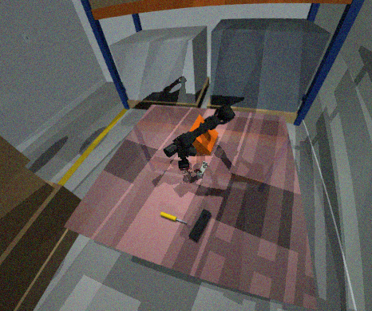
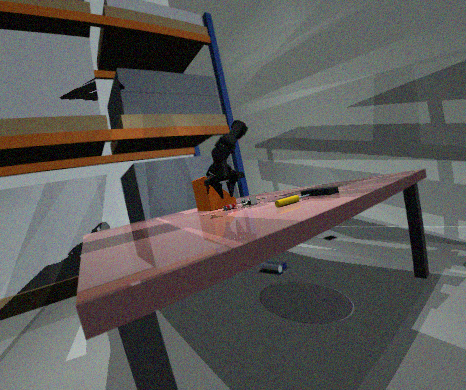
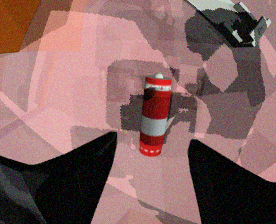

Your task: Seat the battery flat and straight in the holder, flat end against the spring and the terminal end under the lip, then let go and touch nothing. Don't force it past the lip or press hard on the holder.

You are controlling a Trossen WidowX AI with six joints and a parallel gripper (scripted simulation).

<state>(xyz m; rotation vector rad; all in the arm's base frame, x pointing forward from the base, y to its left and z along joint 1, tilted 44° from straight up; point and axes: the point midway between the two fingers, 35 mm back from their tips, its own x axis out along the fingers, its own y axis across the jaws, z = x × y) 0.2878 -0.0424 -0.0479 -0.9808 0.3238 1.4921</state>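
Observation:
The red battery with a white band (image 3: pixel 155 115) (image 2: pixel 229 206) lies on its side on the pink table, outside the holder. In the wrist view its small terminal nub points to the top and its flat end is nearest the fingers. My gripper (image 3: pixel 153 141) (image 2: pixel 227 196) is open and empty, above the table, with one fingertip on either side of the battery's flat-end half; I see no contact. The pale holder (image 3: pixel 249 31) (image 1: pixel 203 168) (image 2: pixel 248 202) lies a short way off, at the upper right of the wrist view, partly cut off. Its spring and lip are too small to tell apart.
My own orange base stands close behind the battery and holder. A yellow-handled screwdriver (image 1: pixel 168 216) (image 2: pixel 287 201) and a black block (image 1: pixel 200 226) (image 2: pixel 320 191) lie farther toward the table's front in the top view.

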